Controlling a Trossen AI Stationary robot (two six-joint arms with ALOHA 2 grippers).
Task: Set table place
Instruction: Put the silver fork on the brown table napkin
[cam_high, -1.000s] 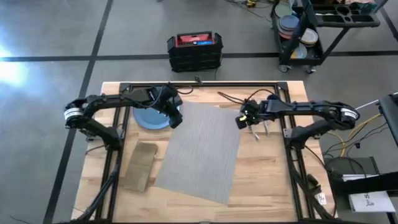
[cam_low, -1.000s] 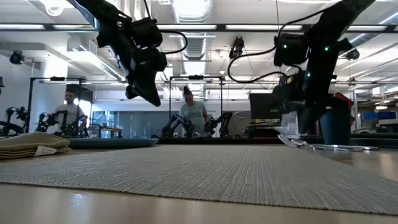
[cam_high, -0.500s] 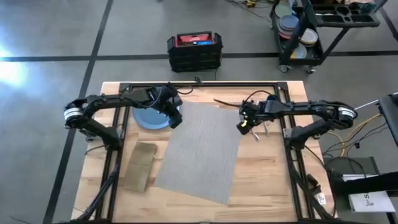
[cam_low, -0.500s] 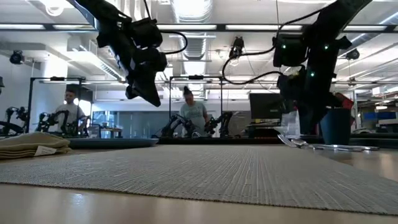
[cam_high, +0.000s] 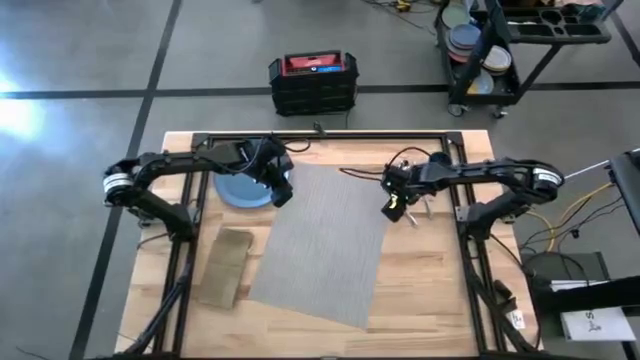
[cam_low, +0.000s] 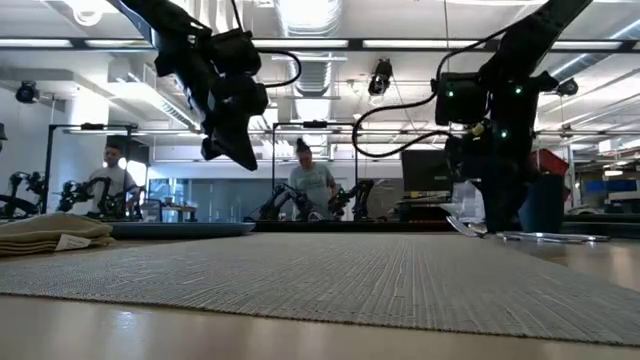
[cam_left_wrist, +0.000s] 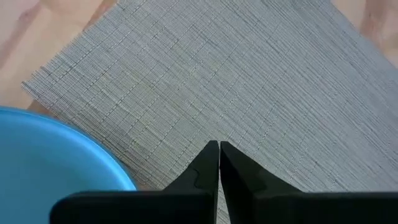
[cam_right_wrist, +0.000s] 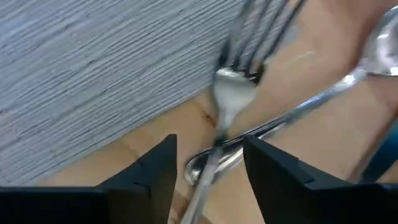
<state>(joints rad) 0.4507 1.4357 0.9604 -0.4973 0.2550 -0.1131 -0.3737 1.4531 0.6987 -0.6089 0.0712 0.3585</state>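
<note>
While the placemat lies bare, the right gripper hangs spread over the fork, with almost the whole setting left to do.

From left to right on the table: the folded napkin rests on the wood near the front left; the blue plate sits at the mat's far left corner, under the left gripper, whose fingers are pressed together on nothing. The mat carries no dish or cutlery. Just beside its right edge lie fork and spoon, crossed with another handle; the dark-blue cup stands behind them. Compared with a second ago, the right gripper has shifted slightly toward the front right; the left arm and all table items have stayed put.
</note>
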